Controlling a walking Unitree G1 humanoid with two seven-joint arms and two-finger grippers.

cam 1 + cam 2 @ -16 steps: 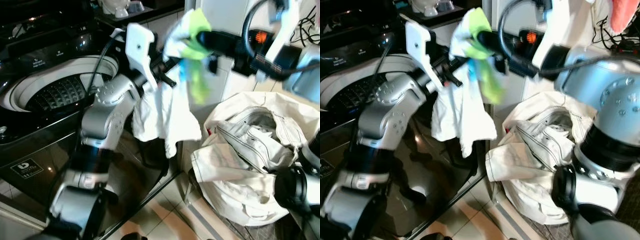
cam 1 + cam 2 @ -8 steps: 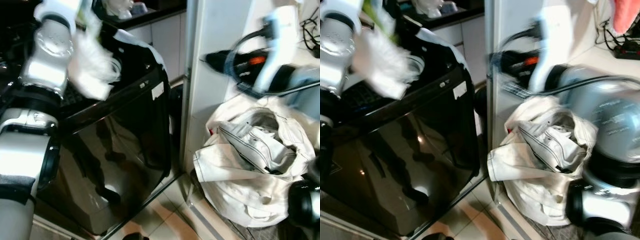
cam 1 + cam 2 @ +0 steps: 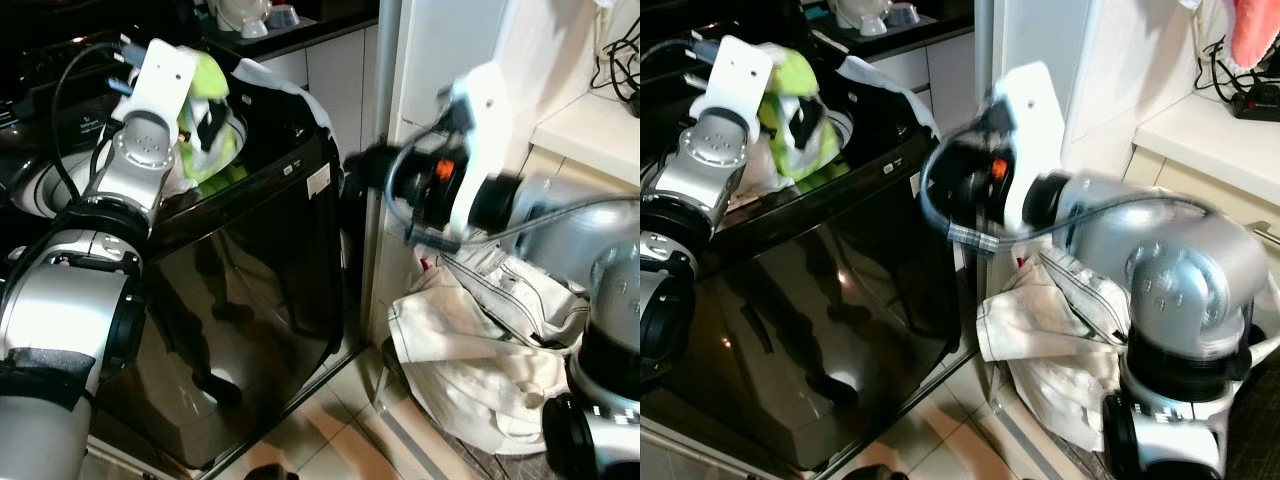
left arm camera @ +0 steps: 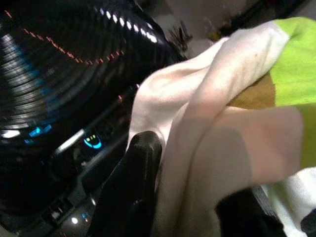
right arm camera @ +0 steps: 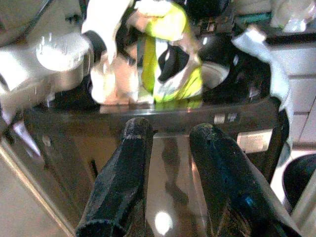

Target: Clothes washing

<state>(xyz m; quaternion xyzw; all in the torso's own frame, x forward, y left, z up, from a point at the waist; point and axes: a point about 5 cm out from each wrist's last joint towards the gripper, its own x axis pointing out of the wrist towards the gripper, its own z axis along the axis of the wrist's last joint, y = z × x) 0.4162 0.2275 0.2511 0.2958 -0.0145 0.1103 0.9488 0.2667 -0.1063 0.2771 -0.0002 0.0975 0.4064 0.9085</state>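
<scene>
Over black washer point(image 3: 250, 250), green-white garment point(image 3: 205, 140) clenched in left pincer point(image 4: 192, 197); right pincer point(image 5: 170, 148) released.

The washing machine point(image 3: 250, 300) is standing on the left, and the left gripper point(image 3: 205, 110) is hanging over its open top, gripping a garment point(image 3: 210, 150) there. The right gripper point(image 3: 365, 170) is reaching across in front of a cabinet point(image 3: 450, 60), just right of the machine. A white canvas bag point(image 3: 470, 340) is sitting on the floor below it, to the right.

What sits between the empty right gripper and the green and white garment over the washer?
In the right wrist view, the washer's glossy black front panel lies between the right gripper and the green-and-white garment.
</scene>
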